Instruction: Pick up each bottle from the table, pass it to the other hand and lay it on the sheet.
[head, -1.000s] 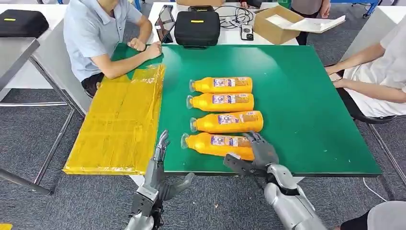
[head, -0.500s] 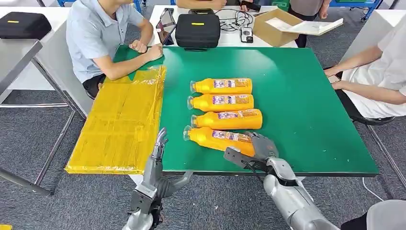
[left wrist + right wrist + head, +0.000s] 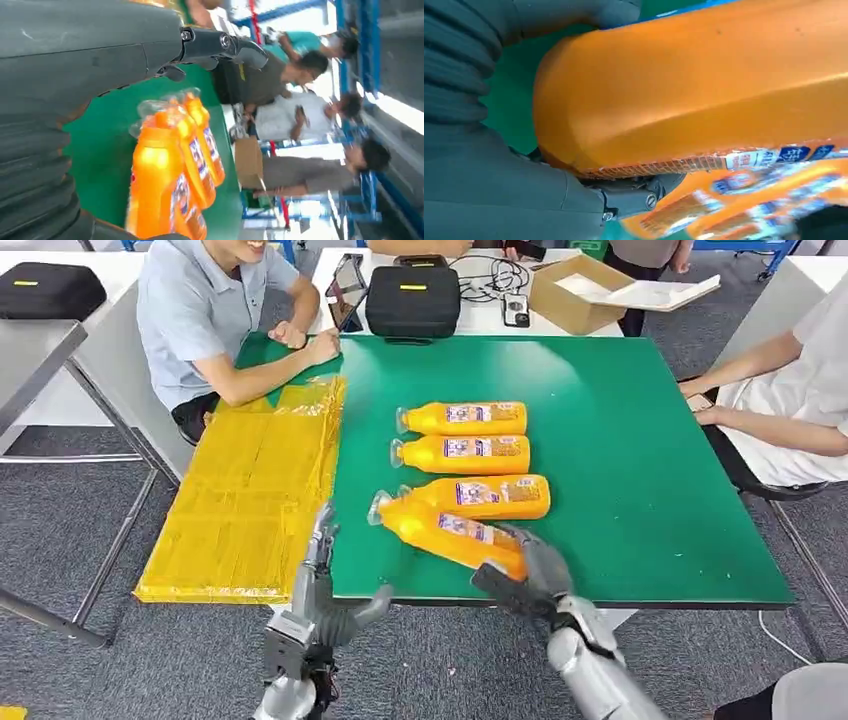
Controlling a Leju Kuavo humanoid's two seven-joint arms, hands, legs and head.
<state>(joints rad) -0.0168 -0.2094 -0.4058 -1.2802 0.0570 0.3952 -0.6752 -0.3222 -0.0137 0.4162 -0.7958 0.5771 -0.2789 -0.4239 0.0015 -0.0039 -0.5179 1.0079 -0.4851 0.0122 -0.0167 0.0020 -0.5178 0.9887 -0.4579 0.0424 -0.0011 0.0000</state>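
Now, right robot hand (image 3: 528, 570) gripping glossy orange bottle (image 3: 445, 531), tilted

The nearest bottle (image 3: 446, 531) no longer lies square with the other three: its capped end has swung up and away from the robot, so it now sits slanted, neck close to the neck of the bottle behind (image 3: 478, 495). The right hand (image 3: 528, 570) has closed round its base and drawn back slightly toward the table's near edge. The left hand (image 3: 318, 585) has drifted a touch leftward, fingers apart
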